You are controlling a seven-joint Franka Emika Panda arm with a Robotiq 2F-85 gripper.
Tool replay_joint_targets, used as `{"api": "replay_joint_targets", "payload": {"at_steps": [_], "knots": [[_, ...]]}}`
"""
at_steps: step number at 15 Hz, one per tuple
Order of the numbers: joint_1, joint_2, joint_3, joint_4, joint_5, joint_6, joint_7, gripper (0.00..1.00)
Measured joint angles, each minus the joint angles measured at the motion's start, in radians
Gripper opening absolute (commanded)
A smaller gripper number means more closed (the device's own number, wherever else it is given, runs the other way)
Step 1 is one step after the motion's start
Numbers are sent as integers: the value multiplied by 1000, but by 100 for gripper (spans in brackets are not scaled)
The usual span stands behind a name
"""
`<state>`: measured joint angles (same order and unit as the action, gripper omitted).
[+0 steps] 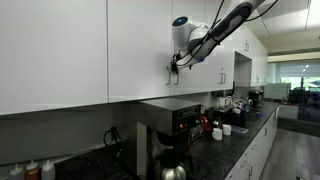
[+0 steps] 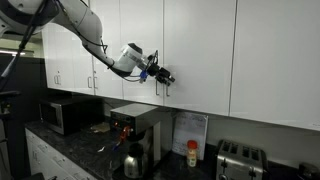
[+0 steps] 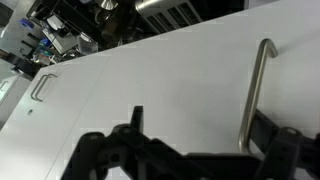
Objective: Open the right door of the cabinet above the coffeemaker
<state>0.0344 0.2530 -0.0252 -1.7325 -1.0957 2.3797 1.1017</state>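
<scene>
The white upper cabinet door [image 1: 135, 50] above the black coffeemaker [image 1: 170, 135] looks closed; it also shows in an exterior view [image 2: 195, 50]. Its metal bar handle [image 3: 255, 95] is near the door's lower edge. In the wrist view my gripper [image 3: 200, 125] is open with its fingers spread against the door. The handle stands between the fingers, close to the right one. In both exterior views the gripper [image 1: 174, 66] [image 2: 163, 78] is at the handle, with the arm reaching in from the side. The coffeemaker [image 2: 135, 135] stands on the counter below.
A neighbouring door's handle [image 3: 42, 87] shows to the left. On the dark counter [image 2: 70, 145] are a microwave [image 2: 68, 115], a toaster [image 2: 238, 160] and a bottle [image 2: 192, 153]. More appliances and cups [image 1: 228, 118] line the counter further along.
</scene>
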Motion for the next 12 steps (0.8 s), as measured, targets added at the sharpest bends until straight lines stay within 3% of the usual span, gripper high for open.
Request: {"api": "replay_joint_targets", "payload": {"at_steps": [12], "knots": [[27,-22,0,-9,-21,-73,79,100]]}}
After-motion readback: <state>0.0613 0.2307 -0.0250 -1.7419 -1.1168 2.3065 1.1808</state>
